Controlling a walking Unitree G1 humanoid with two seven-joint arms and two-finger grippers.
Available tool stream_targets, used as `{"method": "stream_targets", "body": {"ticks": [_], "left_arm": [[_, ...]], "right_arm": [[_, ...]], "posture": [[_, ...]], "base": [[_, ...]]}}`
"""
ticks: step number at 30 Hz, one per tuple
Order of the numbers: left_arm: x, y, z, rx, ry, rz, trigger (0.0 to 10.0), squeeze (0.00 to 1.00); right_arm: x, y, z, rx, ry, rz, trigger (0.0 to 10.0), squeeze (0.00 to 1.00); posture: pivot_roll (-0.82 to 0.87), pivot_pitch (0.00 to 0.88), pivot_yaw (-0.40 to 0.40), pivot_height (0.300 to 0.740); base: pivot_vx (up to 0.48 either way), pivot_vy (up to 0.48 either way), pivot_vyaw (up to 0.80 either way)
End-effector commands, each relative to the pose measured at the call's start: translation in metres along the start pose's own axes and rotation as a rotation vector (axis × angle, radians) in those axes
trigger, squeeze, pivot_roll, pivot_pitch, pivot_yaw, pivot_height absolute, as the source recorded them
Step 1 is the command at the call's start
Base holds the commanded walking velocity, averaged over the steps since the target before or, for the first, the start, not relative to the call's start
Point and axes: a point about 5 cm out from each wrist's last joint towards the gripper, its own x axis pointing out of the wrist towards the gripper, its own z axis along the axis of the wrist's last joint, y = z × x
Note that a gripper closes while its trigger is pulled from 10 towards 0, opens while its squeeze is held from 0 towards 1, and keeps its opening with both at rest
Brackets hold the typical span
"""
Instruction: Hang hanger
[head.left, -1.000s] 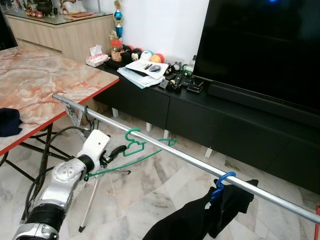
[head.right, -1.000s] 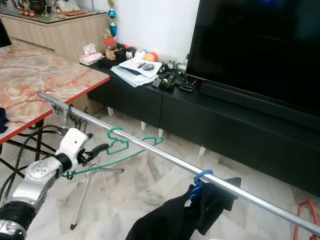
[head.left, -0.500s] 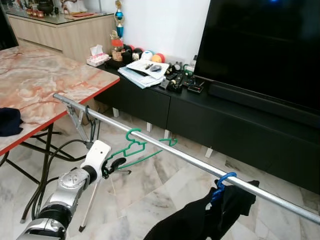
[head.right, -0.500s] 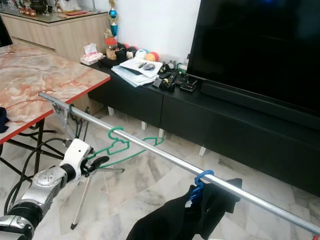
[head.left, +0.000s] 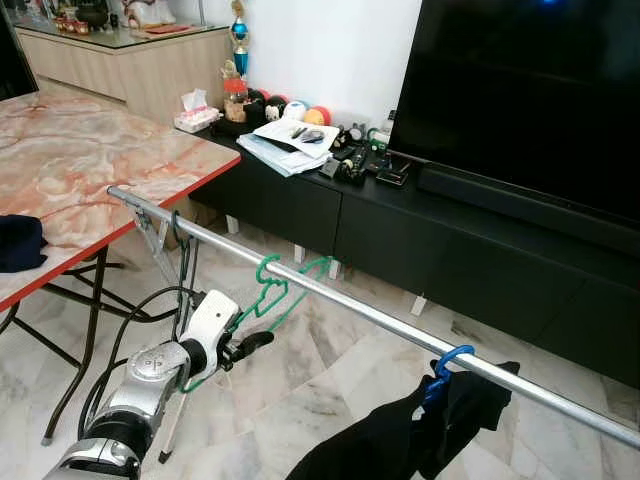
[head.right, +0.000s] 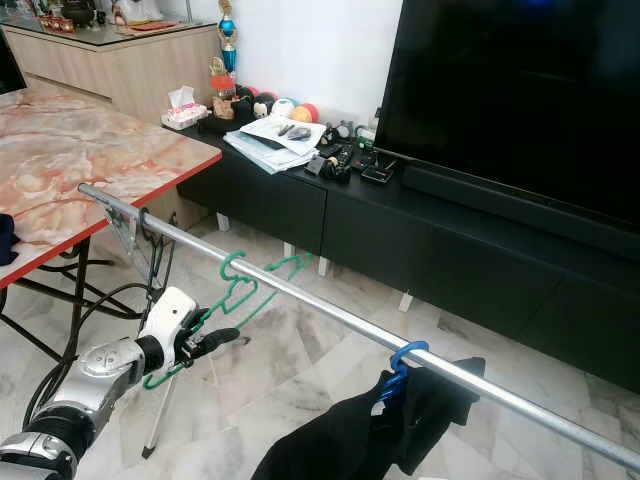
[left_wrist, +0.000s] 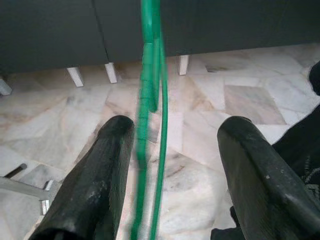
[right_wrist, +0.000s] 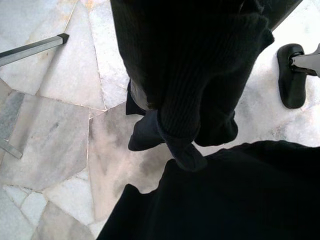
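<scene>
A green hanger (head.left: 272, 291) hangs by its hook on the silver rail (head.left: 372, 317), near the rail's left end, turned almost edge-on to me. My left gripper (head.left: 252, 343) is just below and left of it, open, its fingers (left_wrist: 107, 165) either side of the hanger's lower wires (left_wrist: 150, 125) without clamping them. Further right on the rail, a blue hanger (head.left: 446, 361) carries a black garment (head.left: 400, 440). The same black garment (right_wrist: 200, 80) hangs over the marble floor in the right wrist view.
A marble-topped table (head.left: 90, 160) stands on the left, with the rack's legs and cables (head.left: 165, 255) beside it. A low black TV cabinet (head.left: 450, 250) with a large TV (head.left: 540, 90) runs behind the rail. The floor is pale marble.
The left gripper has let go of the green hanger and dropped slightly right. The hanger now hangs freely from the rail, turned somewhat about its hook.
</scene>
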Motion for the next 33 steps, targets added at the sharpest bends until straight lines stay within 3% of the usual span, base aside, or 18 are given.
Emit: {"method": "stream_targets", "body": {"ticks": [1, 6, 10, 18, 24, 25, 26, 27, 28, 30, 32, 33], "left_arm": [[-0.002, 0.008, 0.009, 0.046, -0.031, 0.045, 10.0, 0.00], [0.003, 0.019, 0.022, 0.062, -0.054, 0.191, 10.0, 0.00], [0.008, 0.019, 0.024, 0.022, -0.058, 0.257, 10.0, 0.00], [0.026, -0.005, 0.021, -0.025, -0.022, 0.207, 10.0, 0.00], [0.030, -0.012, 0.020, -0.007, 0.002, 0.160, 9.7, 0.00], [0.030, -0.013, 0.021, -0.007, -0.002, 0.154, 6.9, 0.00], [0.031, -0.014, 0.021, -0.008, -0.006, 0.150, 5.4, 0.00], [0.031, -0.015, 0.023, -0.009, -0.018, 0.139, 0.7, 0.00], [0.032, -0.015, 0.024, -0.007, -0.027, 0.132, 0.0, 0.00], [0.032, -0.015, 0.025, -0.007, -0.028, 0.132, 0.0, 0.00], [0.033, -0.016, 0.028, -0.026, -0.054, 0.129, 1.0, 0.00], [0.033, -0.016, 0.029, -0.027, -0.056, 0.127, 0.8, 0.00]], "right_arm": [[0.000, -0.003, 0.004, -0.016, -0.009, -0.006, 10.0, 0.00], [0.000, -0.003, 0.004, -0.020, -0.009, -0.003, 10.0, 0.00], [0.000, -0.003, 0.004, -0.020, -0.010, 0.000, 10.0, 0.00], [0.000, -0.002, 0.004, -0.018, -0.009, 0.000, 10.0, 0.00], [0.000, -0.002, 0.004, -0.013, -0.009, -0.002, 10.0, 0.00], [0.000, -0.002, 0.004, -0.014, -0.009, -0.001, 10.0, 0.00], [0.000, -0.001, 0.004, -0.014, -0.009, -0.001, 10.0, 0.00], [0.000, -0.001, 0.003, -0.015, -0.008, 0.000, 10.0, 0.00], [0.000, -0.001, 0.003, -0.015, -0.008, 0.000, 10.0, 0.00], [0.000, -0.001, 0.003, -0.015, -0.008, 0.001, 10.0, 0.00], [0.000, -0.001, 0.003, -0.016, -0.007, 0.003, 10.0, 0.00], [0.000, -0.001, 0.003, -0.016, -0.008, 0.003, 10.0, 0.00]], "posture": [[0.13, 0.000, -0.070, 0.740], [0.13, 0.000, -0.070, 0.740], [0.14, 0.000, -0.069, 0.740], [0.13, 0.000, -0.065, 0.740], [0.13, 0.000, -0.065, 0.740], [0.13, 0.000, -0.061, 0.740], [0.13, 0.000, -0.061, 0.740], [0.13, 0.000, -0.061, 0.740], [0.13, 0.000, -0.061, 0.740], [0.13, 0.000, -0.061, 0.740], [0.13, 0.000, -0.061, 0.740], [0.13, 0.000, -0.061, 0.740]], "base": [[0.000, 0.000, 0.00], [0.000, 0.000, 0.00], [0.000, 0.000, 0.00], [0.000, 0.000, 0.00], [0.000, 0.000, 0.00], [0.000, 0.000, 0.00], [0.000, 0.000, 0.00], [0.000, 0.000, 0.00], [0.000, 0.000, 0.00], [0.000, 0.000, 0.00], [0.000, 0.000, 0.00], [0.000, 0.000, 0.00]]}}
